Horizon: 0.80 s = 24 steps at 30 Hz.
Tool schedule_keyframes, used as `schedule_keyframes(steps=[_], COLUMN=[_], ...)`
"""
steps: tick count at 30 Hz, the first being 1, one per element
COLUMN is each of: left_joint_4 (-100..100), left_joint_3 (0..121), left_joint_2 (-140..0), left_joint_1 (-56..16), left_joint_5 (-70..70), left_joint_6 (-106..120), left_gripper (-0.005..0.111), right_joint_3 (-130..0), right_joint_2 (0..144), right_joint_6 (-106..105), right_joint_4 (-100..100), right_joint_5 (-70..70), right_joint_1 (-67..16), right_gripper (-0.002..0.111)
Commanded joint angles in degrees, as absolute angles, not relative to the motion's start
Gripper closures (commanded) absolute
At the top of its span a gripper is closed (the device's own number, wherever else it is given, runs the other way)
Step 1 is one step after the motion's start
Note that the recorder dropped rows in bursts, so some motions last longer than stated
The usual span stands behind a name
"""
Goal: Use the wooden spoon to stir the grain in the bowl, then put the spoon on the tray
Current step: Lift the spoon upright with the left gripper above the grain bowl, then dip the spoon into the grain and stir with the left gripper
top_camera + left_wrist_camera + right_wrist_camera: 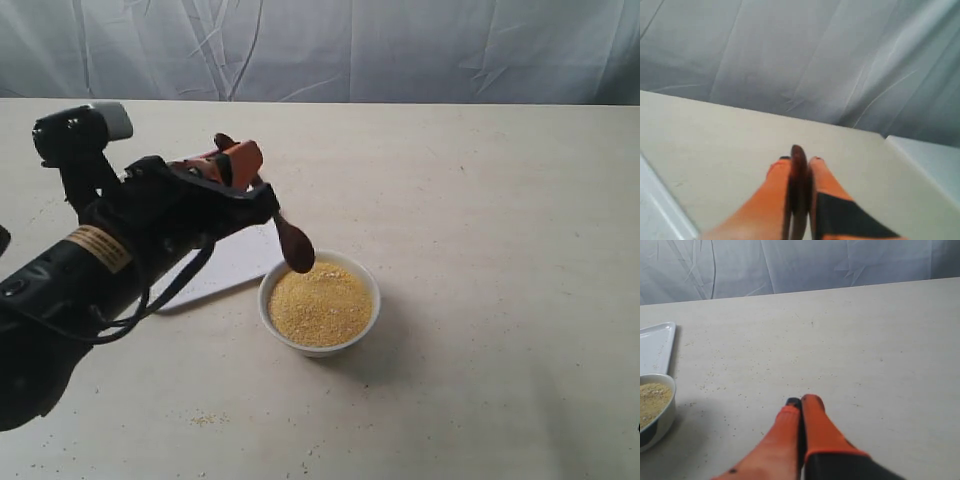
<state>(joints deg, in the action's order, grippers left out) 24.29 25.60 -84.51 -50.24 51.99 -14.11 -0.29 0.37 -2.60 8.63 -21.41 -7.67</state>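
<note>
Two containers stand on the table. The larger is the tray, flat and white; the left arm covers much of it in the exterior view, and the right wrist view shows one bare white corner. The smaller is the bowl, round and white, standing just beside the tray's near right corner. The bowl holds the grain, a yellow-orange meal filling it nearly to the rim.

The left arm reaches over the tray toward the bowl. The left gripper is clamped on the handle of the wooden spoon; in the left wrist view both orange fingers press against the dark handle, whose end stands out past the fingertips. The spoon is tilted, handle end up, oval head down at the bowl's far left rim over the grain. Whether the head touches the grain cannot be told.

The right gripper hangs over bare table well to the side of the bowl, its fingers pressed together with nothing between them.

Loose grains lie scattered on the table around the bowl.

Count: one tray, one bowl, one spoon, two grippers.
</note>
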Motion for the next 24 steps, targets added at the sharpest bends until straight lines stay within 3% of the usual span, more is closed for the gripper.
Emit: schedule_keyframes(steps=[1,8,16,24], left_joint_4=[25.10,17.55,13.17,16.37], left_joint_3=[25.91,25.91,26.88,28.19], left_joint_2=[-89.15,-95.75,-93.06,-87.64], left_joint_1=[-50.15,-50.26,-50.26,-50.26], left_joint_5=[51.70,52.77,56.54,49.03], left_joint_6=[-11.41,-20.90,-24.66,-9.51], left_gripper=[0.107,0.107,0.107,0.107], right_joint_3=[0.00,0.00,0.00,0.00], right_joint_2=[0.00,0.00,0.00,0.00], right_joint_6=[-2.74,-2.74,-2.84,-2.84], right_joint_4=[8.58,8.58,8.58,8.58], right_joint_5=[-20.77,-20.77,-20.77,-20.95], right_joint_1=[-7.46,-7.46,-7.46,-7.46], right_gripper=[0.109,0.109,0.109,0.109])
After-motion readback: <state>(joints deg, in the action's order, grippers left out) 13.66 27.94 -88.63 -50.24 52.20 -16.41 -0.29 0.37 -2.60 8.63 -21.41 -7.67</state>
